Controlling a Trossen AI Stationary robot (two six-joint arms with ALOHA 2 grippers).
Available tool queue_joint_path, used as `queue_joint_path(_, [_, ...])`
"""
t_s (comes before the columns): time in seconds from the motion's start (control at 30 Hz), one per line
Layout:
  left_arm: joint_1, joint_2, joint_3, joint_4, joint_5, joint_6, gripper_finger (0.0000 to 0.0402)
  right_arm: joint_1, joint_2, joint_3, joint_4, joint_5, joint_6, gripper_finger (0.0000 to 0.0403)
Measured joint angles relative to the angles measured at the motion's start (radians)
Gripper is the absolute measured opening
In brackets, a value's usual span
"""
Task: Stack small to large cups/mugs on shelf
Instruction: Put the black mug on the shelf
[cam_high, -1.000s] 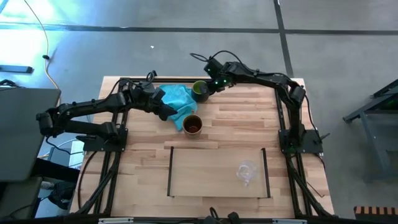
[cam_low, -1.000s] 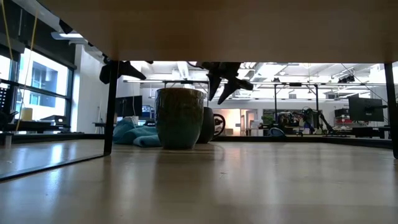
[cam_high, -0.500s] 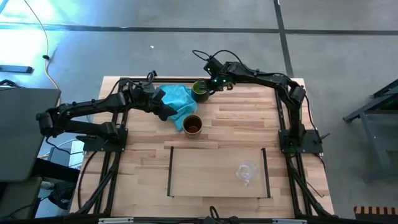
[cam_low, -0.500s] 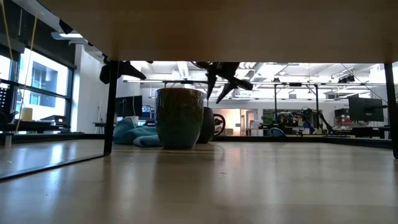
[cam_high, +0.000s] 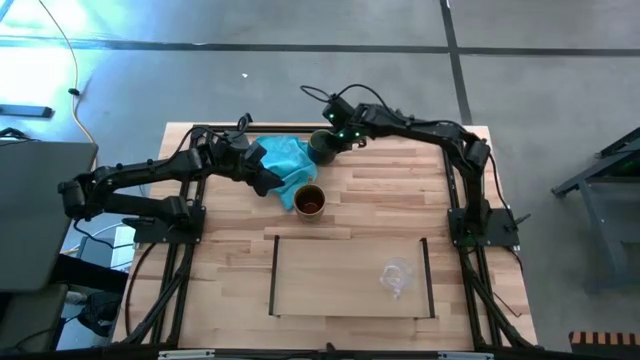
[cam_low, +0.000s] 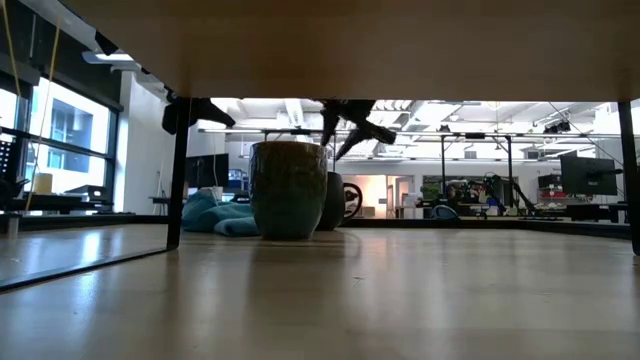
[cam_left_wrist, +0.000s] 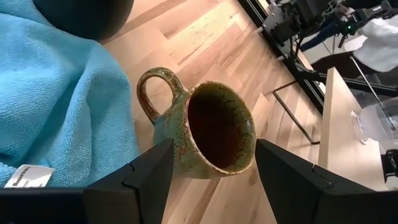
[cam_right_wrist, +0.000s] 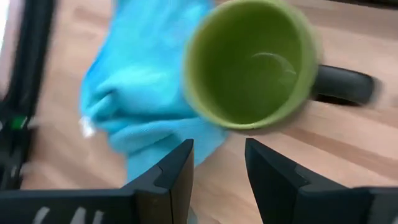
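A mug, green inside and dark outside (cam_high: 320, 149), stands on the far part of the table beside a turquoise cloth (cam_high: 285, 158). My right gripper (cam_high: 330, 139) hangs open just above it, and the mug's mouth (cam_right_wrist: 249, 62) shows past the spread fingers. A second handled mug, brown inside with a green glaze (cam_high: 311, 201), stands upright near the cloth's near end. My left gripper (cam_high: 271, 182) is open beside it on its left, apart from it, as the left wrist view shows (cam_left_wrist: 211, 127). A small clear glass cup (cam_high: 396, 276) stands on the pale shelf board (cam_high: 330, 285).
The shelf board has thin dark rails (cam_high: 273, 276) at its two short sides and stands raised above the near half of the table. In the low view the glazed mug (cam_low: 288, 188) stands in front of the darker one (cam_low: 333, 200). Bare wood lies between the mugs and the shelf (cam_high: 380, 200).
My right gripper has gone a little toward the table's left edge and now stands over the green-inside mug, still open. The mugs, the cloth and the glass cup have kept their places.
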Motion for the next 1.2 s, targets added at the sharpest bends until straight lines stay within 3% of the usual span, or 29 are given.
queue_joint_path(0.27, [0.0,0.0,0.0,-0.007,0.012,-0.002,0.0215,0.032,0.0,0.0,0.015,-0.051,-0.215,0.0135])
queue_joint_path(0.6, [0.0,0.0,0.0,-0.007,0.014,-0.021,0.0215,0.026,0.0,0.0,0.006,-0.028,-0.215,0.0135])
queue_joint_path(0.83, [0.0,0.0,0.0,-0.007,0.023,-0.035,0.0215,0.027,-0.009,0.003,0.05,-0.21,-0.317,0.0135])
queue_joint_path(1.0, [-0.003,0.0,0.0,-0.029,0.03,-0.037,0.0215,0.042,-0.013,0.111,-0.135,-0.307,-0.55,0.0135])
queue_joint_path(1.2, [-0.002,0.0,0.0,-0.029,0.038,-0.058,0.0215,0.033,-0.015,0.307,-0.497,-0.3,-0.922,0.0135])
